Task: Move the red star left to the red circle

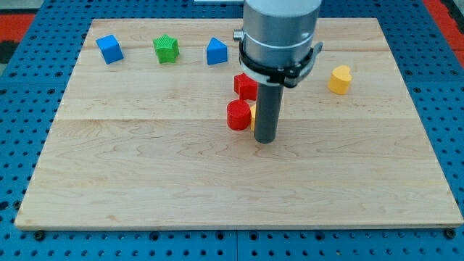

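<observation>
The red circle point(237, 115) lies near the middle of the wooden board. The red star point(245, 85) sits just above it near the view's middle, partly hidden by the arm's body, and the two look touching or nearly so. My tip point(265, 140) rests on the board just right of the red circle and a little below it. A sliver of a yellow block point(252, 112) shows between the red circle and the rod, mostly hidden.
Along the view's top stand a blue cube point(109, 48), a green star point(166, 49) and a blue block point(216, 51). A yellow block point(338, 79) sits at the upper right. The board point(145, 181) lies on a blue pegboard.
</observation>
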Tool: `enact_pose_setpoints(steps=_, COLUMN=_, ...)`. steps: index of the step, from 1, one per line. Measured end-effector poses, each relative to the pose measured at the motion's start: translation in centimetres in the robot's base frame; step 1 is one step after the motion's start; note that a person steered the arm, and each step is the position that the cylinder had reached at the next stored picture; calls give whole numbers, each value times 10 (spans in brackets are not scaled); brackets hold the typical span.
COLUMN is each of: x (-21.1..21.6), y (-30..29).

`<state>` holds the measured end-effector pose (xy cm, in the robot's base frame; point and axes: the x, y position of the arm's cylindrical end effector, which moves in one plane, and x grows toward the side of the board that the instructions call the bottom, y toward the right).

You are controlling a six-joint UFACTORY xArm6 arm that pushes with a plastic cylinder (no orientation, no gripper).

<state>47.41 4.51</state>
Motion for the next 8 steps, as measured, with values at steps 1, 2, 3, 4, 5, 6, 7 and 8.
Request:
enact_pose_setpoints(steps=1, x=1, y=13)
enact_pose_setpoints(steps=2, x=-24, y=77)
enact_pose_setpoints(steps=3, x=-66, y=50)
enact_pose_setpoints(steps=4, x=-83, y=-12)
enact_pose_setpoints(steps=5, x=-95, y=51)
enact_pose_setpoints(steps=6, x=-109, y=0)
enact_pose_setpoints(steps=7, x=-109, y=-92)
enact_pose_setpoints(steps=8, x=-130, y=-95)
